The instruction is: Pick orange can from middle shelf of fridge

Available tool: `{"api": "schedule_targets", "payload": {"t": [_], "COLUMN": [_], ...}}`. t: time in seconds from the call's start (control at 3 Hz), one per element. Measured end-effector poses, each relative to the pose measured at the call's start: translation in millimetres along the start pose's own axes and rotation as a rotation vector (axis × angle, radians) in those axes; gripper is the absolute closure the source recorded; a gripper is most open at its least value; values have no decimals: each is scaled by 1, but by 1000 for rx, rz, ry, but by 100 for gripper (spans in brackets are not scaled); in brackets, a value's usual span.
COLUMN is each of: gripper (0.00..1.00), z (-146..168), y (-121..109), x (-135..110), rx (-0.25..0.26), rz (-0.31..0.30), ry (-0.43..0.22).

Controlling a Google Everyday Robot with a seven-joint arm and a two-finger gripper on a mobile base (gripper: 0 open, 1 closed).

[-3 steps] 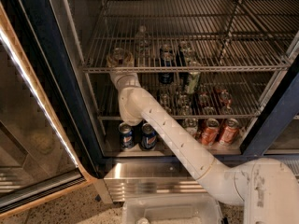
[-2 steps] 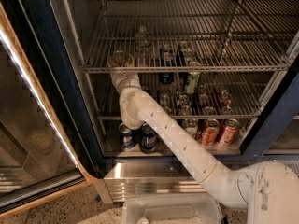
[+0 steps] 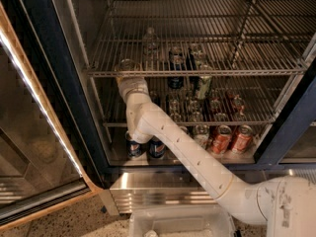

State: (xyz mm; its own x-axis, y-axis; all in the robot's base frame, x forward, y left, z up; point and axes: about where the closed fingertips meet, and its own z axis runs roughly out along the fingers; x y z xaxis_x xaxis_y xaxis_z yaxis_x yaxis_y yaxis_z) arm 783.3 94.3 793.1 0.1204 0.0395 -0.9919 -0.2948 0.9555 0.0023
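**Orange can** (image 3: 126,64): at the front left corner of the middle shelf (image 3: 232,72) of the fridge (image 3: 49,58), right at the tip of the end effector (image 3: 128,73). The end effector comes up from below, across the shelf's front rail. It is shut; whether it is clamped on the can cannot be told.

**Same shelf:** to the right of and behind the end effector stand a clear bottle (image 3: 150,41) and dark cans (image 3: 176,53).

**Fridge floor:** 2 blue cans (image 3: 134,147) stand straight below the end effector. Red-orange cans (image 3: 220,139) stand well apart, to its lower right.
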Motion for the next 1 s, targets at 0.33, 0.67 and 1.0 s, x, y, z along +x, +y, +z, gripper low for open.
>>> {"api": "schedule_targets", "payload": {"t": [0.33, 0.67, 1.0], "gripper": [100, 100, 100], "z": [-20, -27, -44], "y": [-1, 0, -1], "x": [4, -1, -8], "rx": [26, 36, 45], "rz": [-2, -8, 2], "ry": [19, 16, 15]}}
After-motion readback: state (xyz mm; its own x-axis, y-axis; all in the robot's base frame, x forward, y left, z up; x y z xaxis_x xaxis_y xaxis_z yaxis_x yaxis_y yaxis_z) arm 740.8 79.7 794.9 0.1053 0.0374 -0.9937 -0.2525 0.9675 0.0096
